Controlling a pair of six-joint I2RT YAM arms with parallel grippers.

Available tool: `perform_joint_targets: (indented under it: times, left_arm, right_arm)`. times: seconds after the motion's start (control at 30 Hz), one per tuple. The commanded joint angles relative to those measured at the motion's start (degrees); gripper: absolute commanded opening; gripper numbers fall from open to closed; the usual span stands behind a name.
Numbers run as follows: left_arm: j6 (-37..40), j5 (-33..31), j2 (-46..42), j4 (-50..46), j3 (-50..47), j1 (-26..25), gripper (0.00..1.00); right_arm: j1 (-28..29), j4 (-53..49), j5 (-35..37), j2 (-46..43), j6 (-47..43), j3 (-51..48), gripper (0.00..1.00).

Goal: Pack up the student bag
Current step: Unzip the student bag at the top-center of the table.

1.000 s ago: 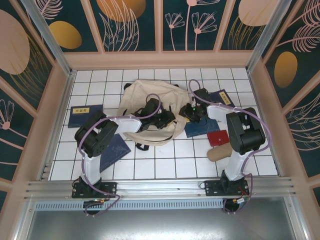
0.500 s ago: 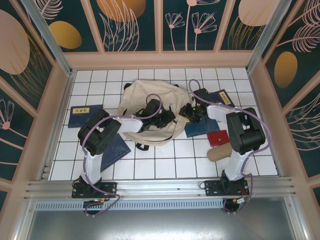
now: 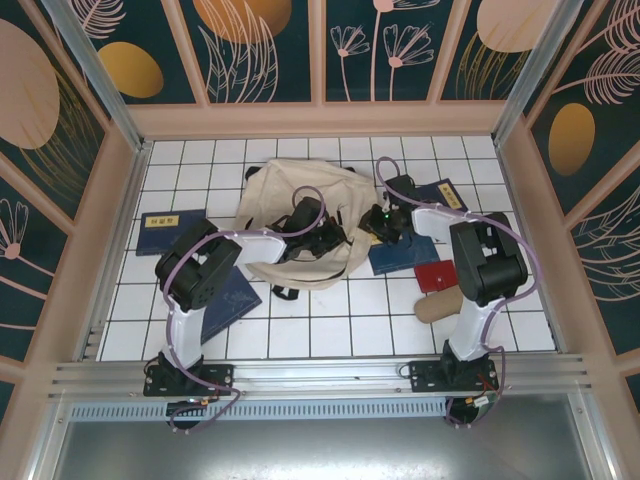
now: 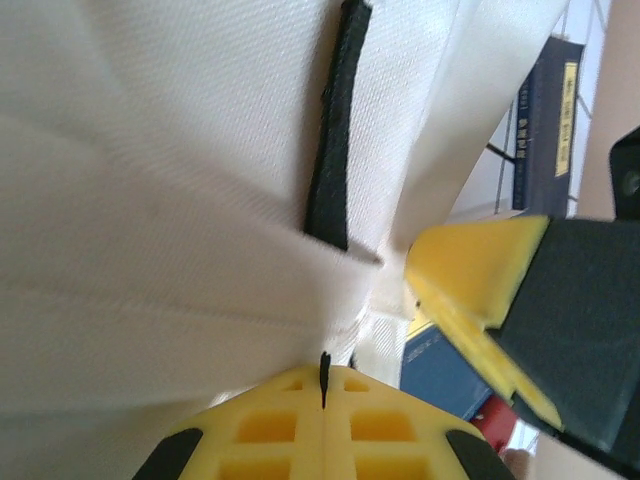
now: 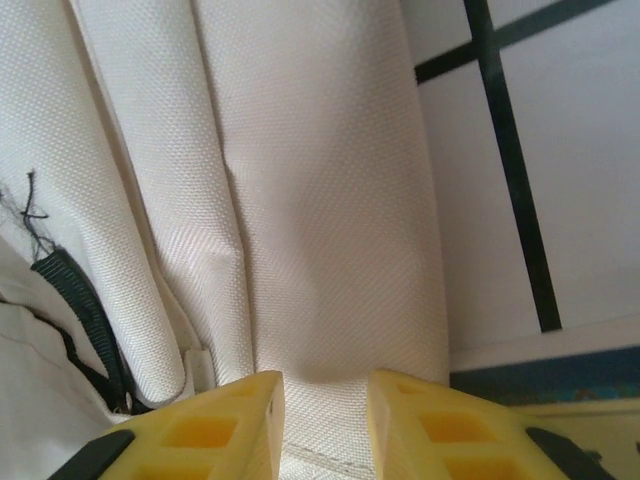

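Right claw (image 5: 327,388) closes on student bag (image 5: 300,200); woven cream folds.

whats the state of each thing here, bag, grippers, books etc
student bag, lying slumped, fabric bunched
left gripper, shut on bag fabric
right gripper, closing on a fold of the bag
navy book at far left, closed, lying flat
brown tube, lying on its side
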Motion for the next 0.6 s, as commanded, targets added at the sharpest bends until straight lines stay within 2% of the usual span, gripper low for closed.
perform_joint_targets:
  times: [0.0,0.1,0.27,0.43,0.57]
  left_arm:
    - [5.34,-2.54,-6.05,-6.99,-1.22,-0.25,0.00]
    - [7.83,-4.71,-9.48,-12.21,-3.38,-0.28,0.00]
    - [9.87,-7.13,-14.67,-17.36,-7.04,-0.17,0.00]
    - [11.43,-6.34,-19.08,-19.72,-9.90,-0.18,0.00]
    - [13.35,-8.32,-21.67,-21.99,-10.67,-0.16,0.00]
  right_arm:
    - [0.49,-3.23,6.74,4.03,1.49,0.86,0.26]
    - [0.58,-4.11,10.15,4.98,3.21,1.66,0.23]
    - [0.85,-4.96,15.57,6.24,6.50,2.35,0.23]
    - [0.82,-5.59,16.85,7.80,7.11,4.89,0.22]
    - [0.82,-6.07,16.11,7.95,4.50,8.17,0.22]
